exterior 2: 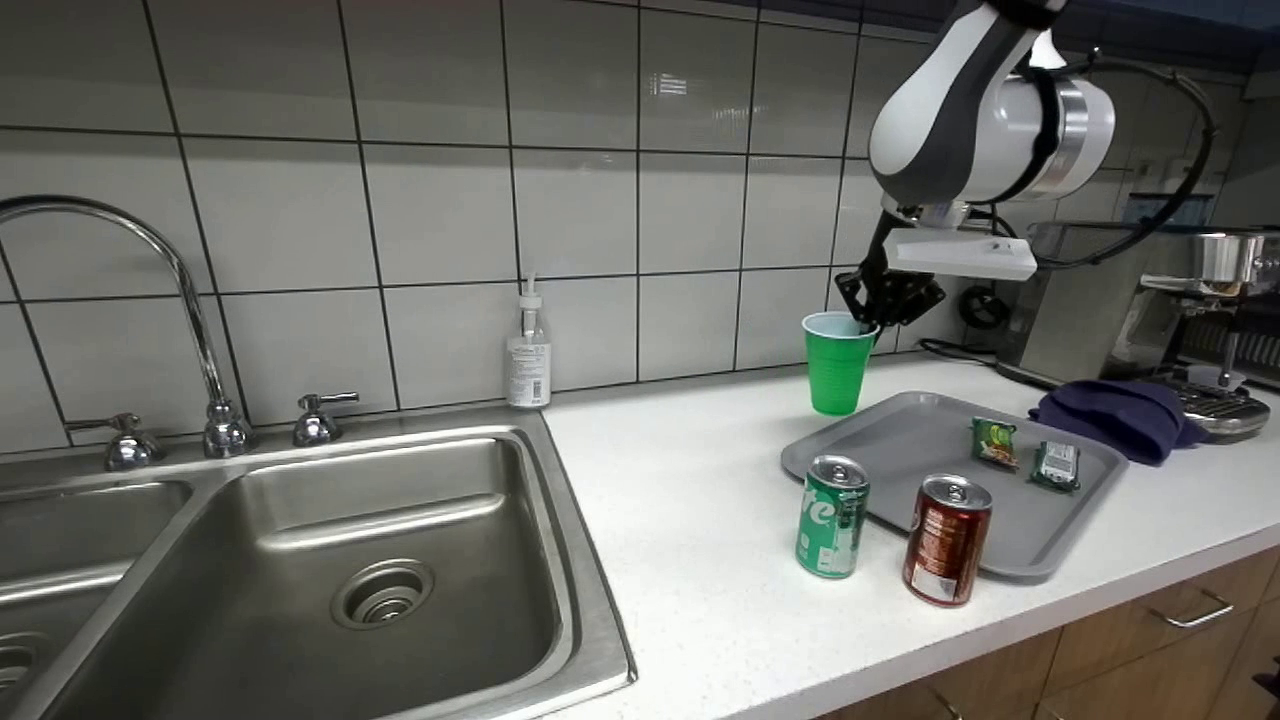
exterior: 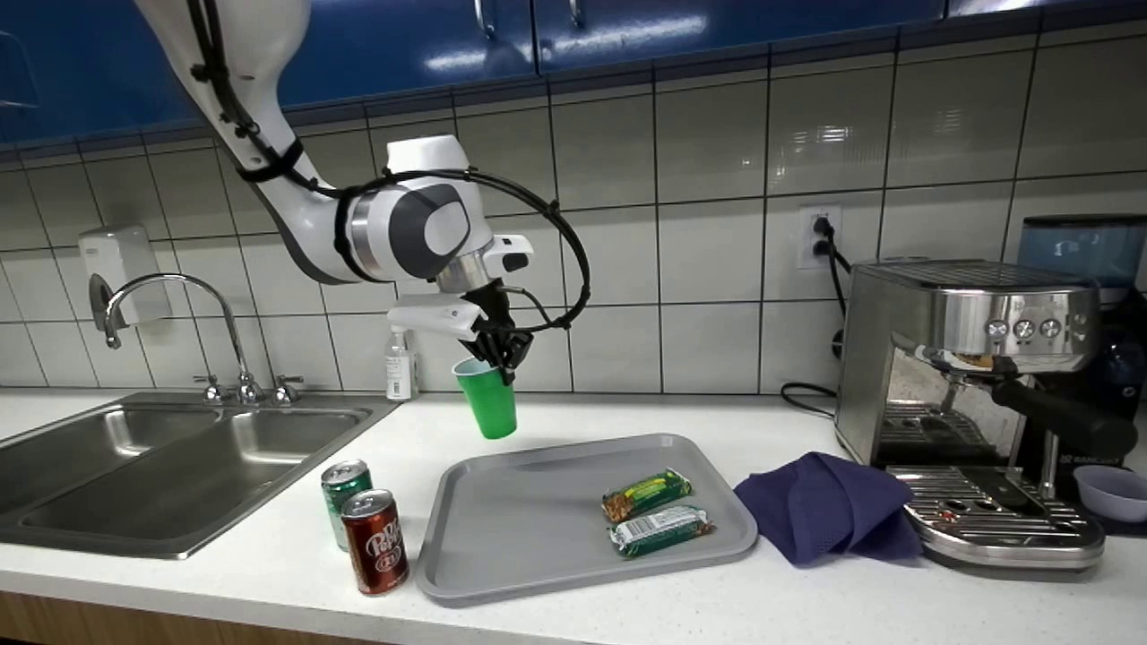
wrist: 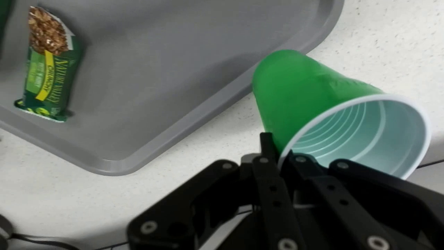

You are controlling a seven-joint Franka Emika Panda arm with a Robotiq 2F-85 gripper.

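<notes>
The pincer (wrist: 282, 158) grips a tilted green cup (exterior: 491, 408) by its rim, and lower than the pincer I see a grey tray (exterior: 520, 528) holding two wrapped bars (exterior: 661, 530).

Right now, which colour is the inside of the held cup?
The cup's inside looks pale bluish-green, best seen in the wrist view.

1 cup (exterior: 490, 405), 1 tray (exterior: 529, 511), 2 snack bars (exterior: 663, 531), 2 soda cans (exterior 2: 833, 520), 1 cloth (exterior: 820, 511), 1 coffee machine (exterior: 972, 313), 1 bowl (exterior: 1111, 497), 1 soap bottle (exterior 2: 529, 367), 1 wall dispenser (exterior: 125, 255), 1 power outlet (exterior: 807, 256), 1 sink (exterior 2: 584, 577), 2 basins (exterior 2: 250, 620), 1 faucet (exterior 2: 188, 295), 2 tap handles (exterior 2: 317, 427).
</notes>
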